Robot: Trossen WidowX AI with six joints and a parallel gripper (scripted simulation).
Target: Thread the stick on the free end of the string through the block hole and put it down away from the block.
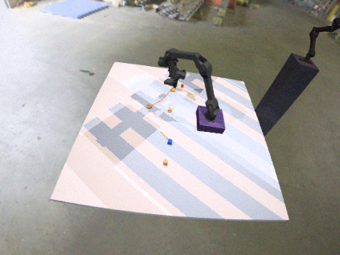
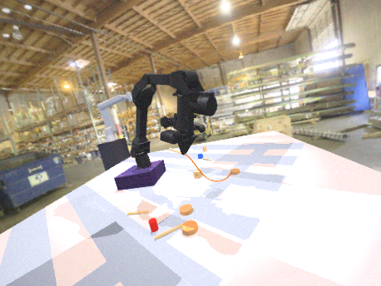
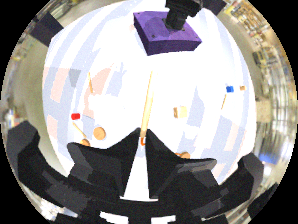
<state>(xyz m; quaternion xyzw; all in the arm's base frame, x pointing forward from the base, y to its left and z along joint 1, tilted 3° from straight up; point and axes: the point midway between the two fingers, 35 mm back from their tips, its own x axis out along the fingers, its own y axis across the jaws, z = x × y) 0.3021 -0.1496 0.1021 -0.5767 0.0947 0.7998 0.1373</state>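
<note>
My gripper [image 1: 171, 83] [image 2: 183, 150] [image 3: 143, 130] is shut on the thin wooden stick [image 3: 148, 103] at the end of the orange string [image 2: 208, 176] [image 1: 160, 98] and holds it above the table. The stick points away from the fingers toward the arm's base. The string hangs in a curve down to the round wooden button [image 1: 149, 106] [image 2: 235, 170], which lies flat on the table. The small wooden block with the hole [image 1: 170, 110] [image 2: 197, 174] [image 3: 176, 112] stands on the table between the gripper and the button, a little apart from the string.
The purple arm base [image 1: 210, 119] [image 2: 139, 175] sits nearby. A red peg [image 1: 182, 85] [image 2: 153, 224], two orange discs [image 2: 185, 209] [image 2: 190, 227] and loose sticks [image 2: 138, 212] [image 2: 168, 232] lie on one side. A blue cube [image 1: 169, 141] [image 2: 200, 156], another stick [image 1: 163, 134] and a small orange piece [image 1: 165, 161] lie farther off.
</note>
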